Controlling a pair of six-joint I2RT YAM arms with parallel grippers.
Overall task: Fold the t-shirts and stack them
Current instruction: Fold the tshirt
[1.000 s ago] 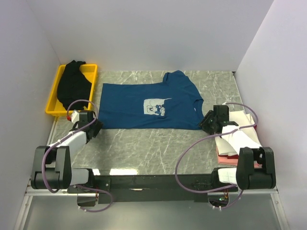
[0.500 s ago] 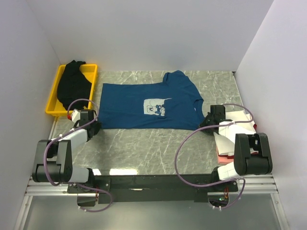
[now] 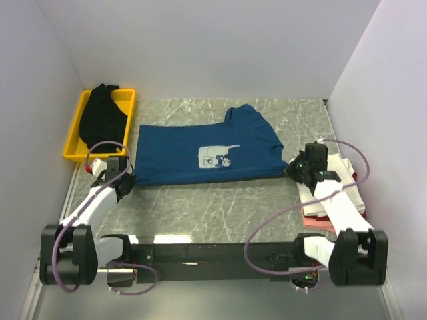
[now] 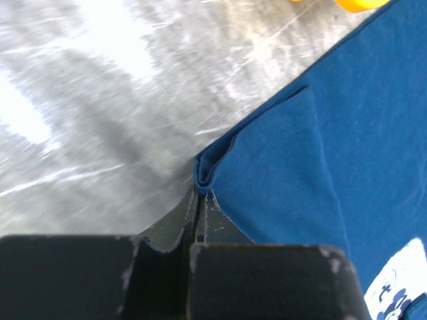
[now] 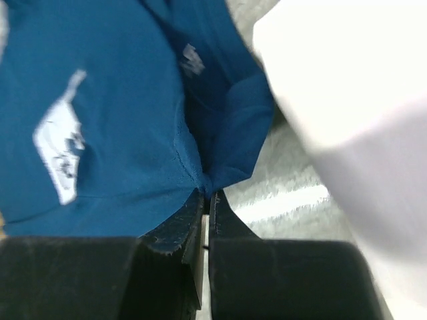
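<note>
Your left gripper (image 4: 198, 200) and right gripper (image 5: 207, 200) each pinch a near corner of the blue shirt (image 3: 200, 143) on the grey marble worktop (image 3: 220, 207), white walls (image 3: 200, 47) around.

From above, soft even light fills the scene, with only faint shade under the white robot arms (image 3: 93, 207) and a white glint at 7 o'clock on the glossy grey marble tabletop (image 3: 220, 200). In the left wrist view that stone blows out into smeared white glare from 9 to 12 o'clock, streaked by motion blur. The right wrist view is soft: the folded white cotton t-shirt (image 5: 347, 100) from 1 to 4 o'clock is overexposed and unfocused, and the pale print (image 5: 63, 143) at 9 o'clock on the dark blue cotton t-shirt (image 5: 133, 80) is smeared.
</note>
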